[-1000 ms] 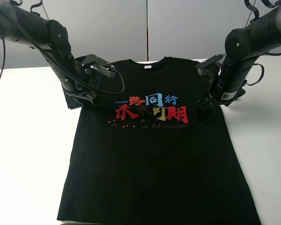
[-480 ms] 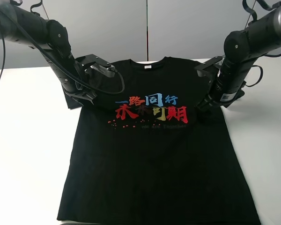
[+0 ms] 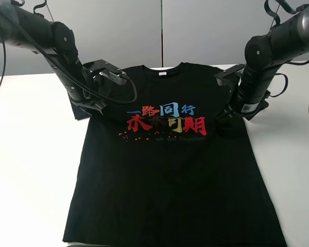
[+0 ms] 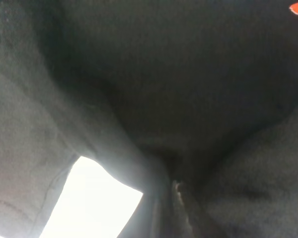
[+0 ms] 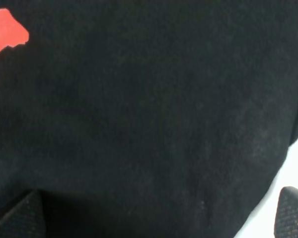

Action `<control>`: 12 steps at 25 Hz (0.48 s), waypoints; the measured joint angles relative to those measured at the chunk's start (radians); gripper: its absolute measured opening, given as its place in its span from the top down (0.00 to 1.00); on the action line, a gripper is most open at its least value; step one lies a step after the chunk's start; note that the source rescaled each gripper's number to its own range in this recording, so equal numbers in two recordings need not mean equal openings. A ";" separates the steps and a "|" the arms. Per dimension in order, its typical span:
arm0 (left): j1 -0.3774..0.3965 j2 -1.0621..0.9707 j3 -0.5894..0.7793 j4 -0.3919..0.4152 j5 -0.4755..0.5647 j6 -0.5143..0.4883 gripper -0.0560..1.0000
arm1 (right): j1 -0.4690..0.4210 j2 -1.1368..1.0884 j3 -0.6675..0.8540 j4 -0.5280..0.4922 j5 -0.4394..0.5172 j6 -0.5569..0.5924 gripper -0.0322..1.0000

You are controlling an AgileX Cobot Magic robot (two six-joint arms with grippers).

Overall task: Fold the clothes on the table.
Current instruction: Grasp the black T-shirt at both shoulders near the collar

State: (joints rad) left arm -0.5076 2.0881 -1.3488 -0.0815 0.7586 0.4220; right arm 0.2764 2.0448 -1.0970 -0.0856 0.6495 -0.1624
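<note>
From the high view, the shirt (image 3: 170, 175) is lying flat and chest-up on the white counter (image 3: 31, 154). The left fingers (image 3: 96, 106) are pressing into the sleeve seam just left of the print (image 3: 165, 121). The right fingers (image 3: 224, 114) are resting on the cloth just right of the print. A cable (image 3: 130, 95) is looping low above the print's left end and could drag the fabric.

In the left wrist view, cloth is puckering to a ridge where the left fingers are closed on a pinch of shirt. A bare patch of counter is showing beside the sleeve.

In the right wrist view, the right fingers (image 5: 15, 218) are spread wide over flat cloth, gripping nothing. They probably need to close level with the left pinch and catch both layers, so the lift is coming up even.
</note>
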 joint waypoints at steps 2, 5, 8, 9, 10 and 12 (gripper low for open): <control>0.000 0.000 0.000 0.000 0.002 0.003 0.95 | 0.000 0.004 -0.006 0.004 0.005 0.000 0.00; 0.000 0.000 0.000 -0.002 0.004 0.005 0.95 | 0.000 0.009 -0.006 0.030 0.006 -0.010 0.03; 0.000 0.000 0.000 -0.002 0.004 0.006 0.95 | 0.000 0.010 -0.006 0.071 0.010 -0.016 0.22; 0.000 0.000 0.000 -0.002 0.004 0.006 0.95 | 0.002 0.011 -0.006 0.076 0.008 -0.016 0.33; 0.000 0.000 0.000 -0.002 0.004 0.007 0.95 | 0.002 0.011 -0.006 0.086 0.003 -0.018 0.45; 0.000 0.000 0.000 -0.002 0.004 0.007 0.95 | 0.002 0.011 -0.006 0.096 -0.003 -0.018 0.66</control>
State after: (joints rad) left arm -0.5076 2.0881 -1.3488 -0.0830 0.7628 0.4293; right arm 0.2782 2.0559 -1.1030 0.0106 0.6466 -0.1800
